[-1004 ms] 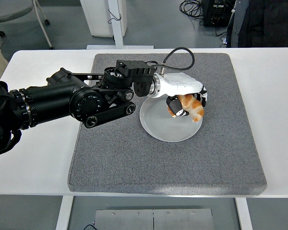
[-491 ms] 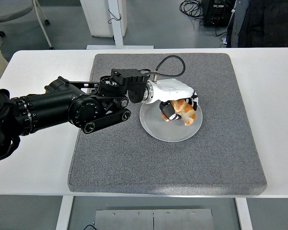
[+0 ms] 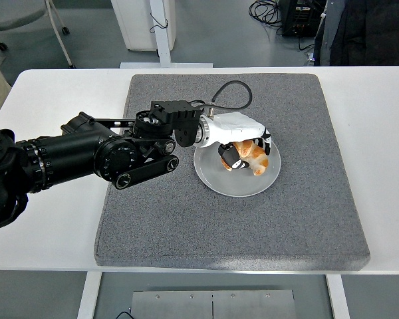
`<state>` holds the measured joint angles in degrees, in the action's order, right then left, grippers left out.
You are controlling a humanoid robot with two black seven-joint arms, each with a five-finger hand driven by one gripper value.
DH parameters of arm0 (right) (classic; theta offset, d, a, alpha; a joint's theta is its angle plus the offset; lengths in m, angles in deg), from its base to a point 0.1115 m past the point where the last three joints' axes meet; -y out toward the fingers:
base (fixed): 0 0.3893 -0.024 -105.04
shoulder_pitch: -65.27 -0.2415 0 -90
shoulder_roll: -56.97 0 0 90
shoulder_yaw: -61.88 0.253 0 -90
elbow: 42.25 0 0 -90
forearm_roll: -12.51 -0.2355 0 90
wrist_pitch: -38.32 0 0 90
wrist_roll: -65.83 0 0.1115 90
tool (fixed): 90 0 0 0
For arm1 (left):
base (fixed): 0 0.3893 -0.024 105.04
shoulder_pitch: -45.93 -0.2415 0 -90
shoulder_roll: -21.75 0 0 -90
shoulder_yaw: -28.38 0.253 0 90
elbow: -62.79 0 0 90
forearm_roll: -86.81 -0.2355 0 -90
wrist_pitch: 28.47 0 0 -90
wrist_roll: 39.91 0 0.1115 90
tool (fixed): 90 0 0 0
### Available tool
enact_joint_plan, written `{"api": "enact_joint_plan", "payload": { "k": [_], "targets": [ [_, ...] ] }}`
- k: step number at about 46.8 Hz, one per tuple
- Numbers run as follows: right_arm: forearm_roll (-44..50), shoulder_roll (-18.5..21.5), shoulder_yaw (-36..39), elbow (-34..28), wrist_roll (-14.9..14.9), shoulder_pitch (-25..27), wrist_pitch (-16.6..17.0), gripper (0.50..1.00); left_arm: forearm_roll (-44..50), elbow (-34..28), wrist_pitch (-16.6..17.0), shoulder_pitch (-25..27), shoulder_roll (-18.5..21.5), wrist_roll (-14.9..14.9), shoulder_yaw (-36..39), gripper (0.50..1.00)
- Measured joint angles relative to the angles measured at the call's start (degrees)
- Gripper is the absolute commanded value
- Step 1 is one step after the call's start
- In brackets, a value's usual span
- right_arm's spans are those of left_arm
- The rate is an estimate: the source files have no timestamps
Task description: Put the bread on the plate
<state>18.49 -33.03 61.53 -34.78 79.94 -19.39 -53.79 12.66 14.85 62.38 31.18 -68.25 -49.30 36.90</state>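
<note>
White left hand (image 3: 239, 136), fingers (image 3: 227, 154) curled around the bread (image 3: 251, 157), holds it over the plate (image 3: 219, 176)

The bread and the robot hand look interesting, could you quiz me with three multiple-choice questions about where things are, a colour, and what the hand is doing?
1. Where is the bread?
A. On the bare white table
B. Over the plate, in the hand
C. On the floor

2. What colour is the mat under the plate?
A. Grey
B. Red
C. Green

3. What is the left hand doing?
A. Resting open at the table's edge
B. Pointing at the ceiling
C. Grasping the bread with curled fingers

Answers: 1 B, the bread sits within the plate's rim with fingers around it. 2 A, the mat is plainly grey. 3 C, the fingers wrap the bread.
</note>
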Motion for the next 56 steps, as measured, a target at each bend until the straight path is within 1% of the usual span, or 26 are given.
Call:
{"api": "enact_joint_plan", "payload": {
  "k": [21,23,24,25,26,27,28,29,32,34,40,49,56],
  "targets": [
    [0.0,0.0,0.01,0.0,0.03,0.02,0.0,1.0,0.52,0.16,0.92,-1.0,0.0,-0.14,1.74,0.5],
    [0.0,0.0,0.01,0.0,0.03,0.02,0.0,1.0,0.93,0.15,0.92,-0.88,0.0,-0.01,1.74,0.778],
    [0.0,0.0,0.01,0.0,0.04,0.02,0.0,1.0,1.09,0.15,0.86,-0.77,0.0,0.03,1.74,0.811],
    [0.0,0.0,0.02,0.0,0.04,0.02,0.0,1.0,1.2,0.14,0.64,-0.68,0.0,0.03,1.63,0.816],
    [0.0,0.0,0.02,0.0,0.04,0.02,0.0,1.0,1.43,0.14,0.5,-0.6,0.0,0.03,1.52,0.831],
    [0.0,0.0,0.02,0.0,0.04,0.02,0.0,1.0,1.77,0.09,0.3,-0.51,0.07,0.03,1.47,0.891],
    [0.0,0.0,0.02,0.0,0.04,0.02,0.0,1.0,2.32,0.06,0.1,-0.35,0.16,0.01,1.44,0.977],
    [0.0,0.0,0.02,0.0,0.04,0.02,0.0,1.0,2.92,0.05,-0.14,-0.25,0.29,-0.05,1.43,0.995],
    [0.0,0.0,0.02,0.0,0.04,0.02,0.0,1.0,4.87,-0.03,-1.13,0.06,0.82,-0.6,1.37,0.995],
    [0.0,0.0,0.02,0.0,0.05,0.02,0.0,1.0,5.76,-0.09,-1.84,0.35,1.19,-1.62,1.36,0.995],
    [0.0,0.0,0.02,0.0,0.04,0.0,0.0,1.0,6.13,-0.35,-2.49,1.15,1.74,-3.9,1.37,0.995],
    [0.0,0.0,0.0,0.0,0.0,0.02,0.0,1.0,6.26,-0.84,-2.81,3.58,2.61,-4.23,1.4,0.995],
    [0.0,0.0,0.0,0.0,0.0,0.01,0.0,1.0,8.34,-0.85,-4.82,6.2,3.1,-4.24,1.11,0.995]
  ]
}}
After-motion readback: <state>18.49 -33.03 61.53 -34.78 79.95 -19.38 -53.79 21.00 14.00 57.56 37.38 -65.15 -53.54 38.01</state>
